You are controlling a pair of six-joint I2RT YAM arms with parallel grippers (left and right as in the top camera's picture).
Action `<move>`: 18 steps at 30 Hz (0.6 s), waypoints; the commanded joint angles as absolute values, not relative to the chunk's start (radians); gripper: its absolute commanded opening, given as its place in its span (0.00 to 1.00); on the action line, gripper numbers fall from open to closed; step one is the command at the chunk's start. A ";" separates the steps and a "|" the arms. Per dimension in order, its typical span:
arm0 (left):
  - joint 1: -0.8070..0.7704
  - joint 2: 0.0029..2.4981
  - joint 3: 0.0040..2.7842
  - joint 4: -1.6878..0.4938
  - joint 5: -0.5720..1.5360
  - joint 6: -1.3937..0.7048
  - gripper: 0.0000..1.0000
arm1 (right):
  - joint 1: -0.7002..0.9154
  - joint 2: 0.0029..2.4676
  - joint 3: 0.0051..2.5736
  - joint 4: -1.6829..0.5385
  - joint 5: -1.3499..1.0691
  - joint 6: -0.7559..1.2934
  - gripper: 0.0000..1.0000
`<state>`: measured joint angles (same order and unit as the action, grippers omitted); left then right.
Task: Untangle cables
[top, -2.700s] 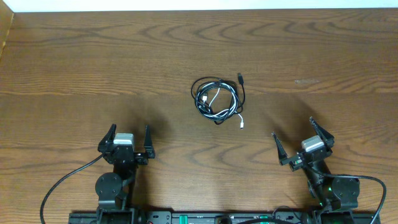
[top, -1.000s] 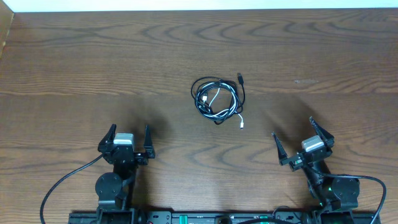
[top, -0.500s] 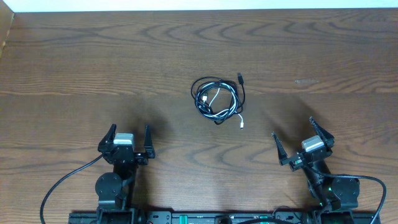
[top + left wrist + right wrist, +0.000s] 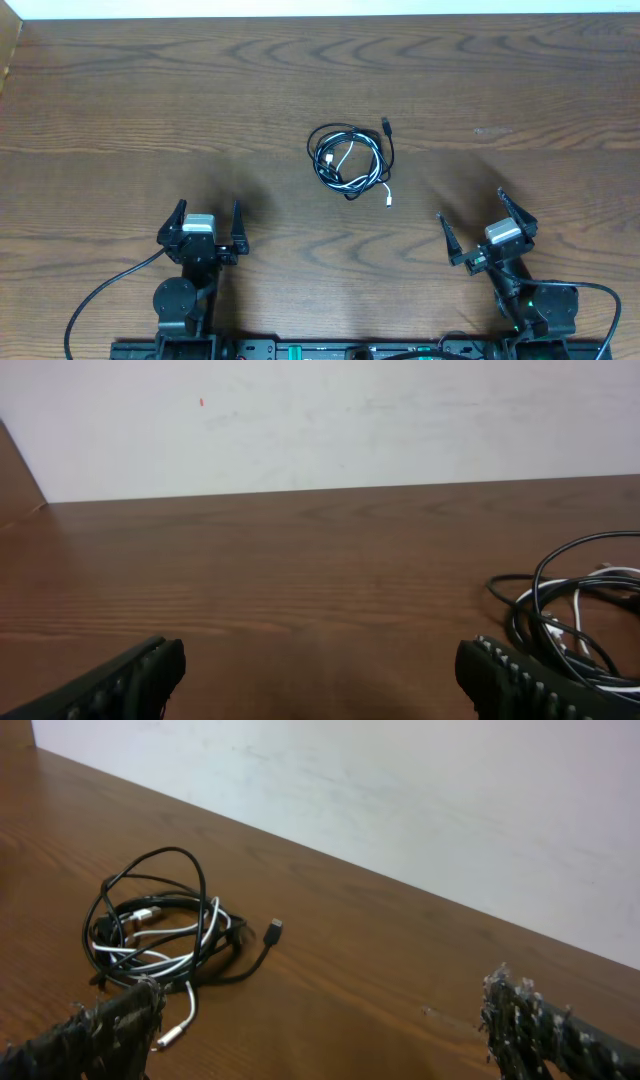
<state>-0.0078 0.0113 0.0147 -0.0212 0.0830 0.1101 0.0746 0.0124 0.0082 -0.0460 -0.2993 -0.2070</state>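
With my left claw (image 4: 208,209) and right claw (image 4: 471,206) wide open and empty, pinching both cables (image 4: 342,179) together would likely only tighten the tangle.

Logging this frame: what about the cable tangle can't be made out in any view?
Overhead: how the black cable and white cable cross inside the coil; too small.
Left wrist: the coil's right part, cut off by the frame edge.
Right wrist: the coil's lower-left strands, behind a fingertip of the right hand.
Any view: the black cable's second plug, lost among overlapping strands.
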 commanded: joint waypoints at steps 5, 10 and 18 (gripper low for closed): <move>-0.010 0.011 0.004 -0.053 0.085 0.130 0.92 | 0.080 0.006 0.006 -0.002 -0.350 -0.191 0.99; -0.010 0.011 0.005 0.026 0.095 0.062 0.92 | 0.079 0.017 0.007 -0.049 -0.344 -0.191 0.99; -0.010 0.012 0.010 0.024 0.149 0.040 0.92 | 0.079 0.020 0.014 -0.051 -0.381 -0.172 0.99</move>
<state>-0.0078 0.0116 0.0135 0.0219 0.1257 0.0566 0.0746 0.0177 0.0074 -0.0433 -0.3561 -0.1917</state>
